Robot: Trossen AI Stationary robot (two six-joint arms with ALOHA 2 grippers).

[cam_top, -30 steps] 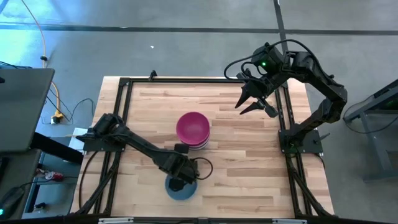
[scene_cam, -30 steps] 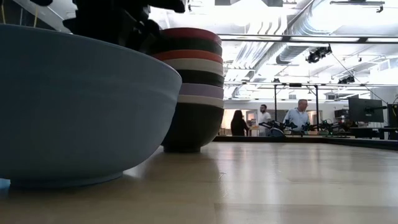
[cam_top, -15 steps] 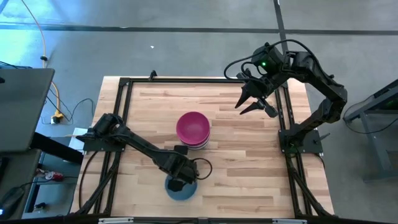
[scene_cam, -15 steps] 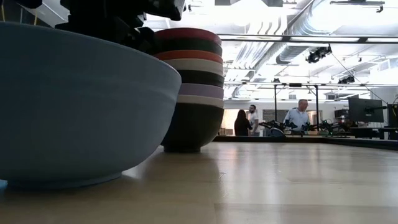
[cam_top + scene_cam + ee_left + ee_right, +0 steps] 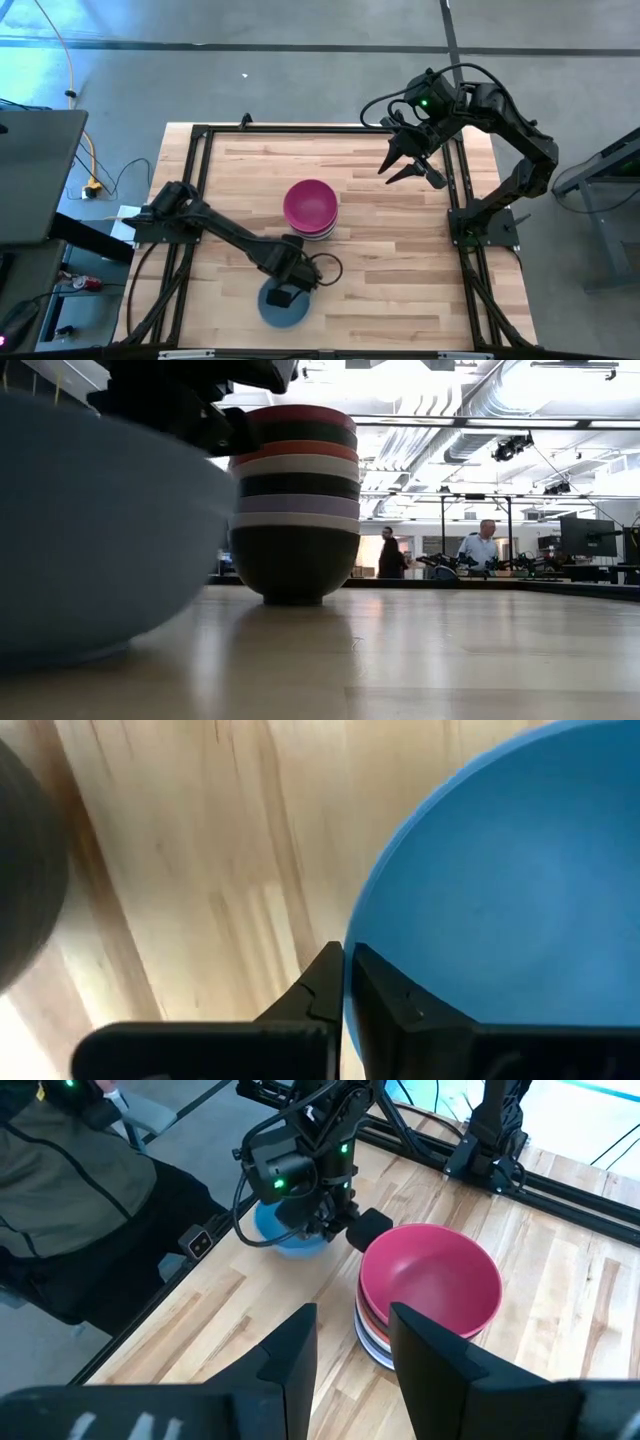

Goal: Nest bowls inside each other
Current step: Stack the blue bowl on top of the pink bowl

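No readable text or labels anywhere

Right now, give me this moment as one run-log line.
left gripper: shut on light blue bowl rim | right gripper: open, waiting | stack: magenta on top

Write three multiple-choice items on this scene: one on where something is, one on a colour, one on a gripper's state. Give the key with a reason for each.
1. Where is the light blue bowl?
A. At the near edge of the table, apart from the stack
B. On top of the stack
C. Under the right arm

2. What colour is the top bowl of the stack of bowls?
A. White
B. Black
C. Magenta pink

3. How does the left gripper stand?
A. Wide open above the stack
B. Shut on the light blue bowl's rim
C. Open, away from any bowl

Key:
1. A: the high view shows it alone, nearer the table's edge than the stack.
2. C: the high and right wrist views show a pink bowl uppermost.
3. B: the left wrist view shows the fingers pinching the blue rim, while the right gripper hangs open, off by the far right corner.
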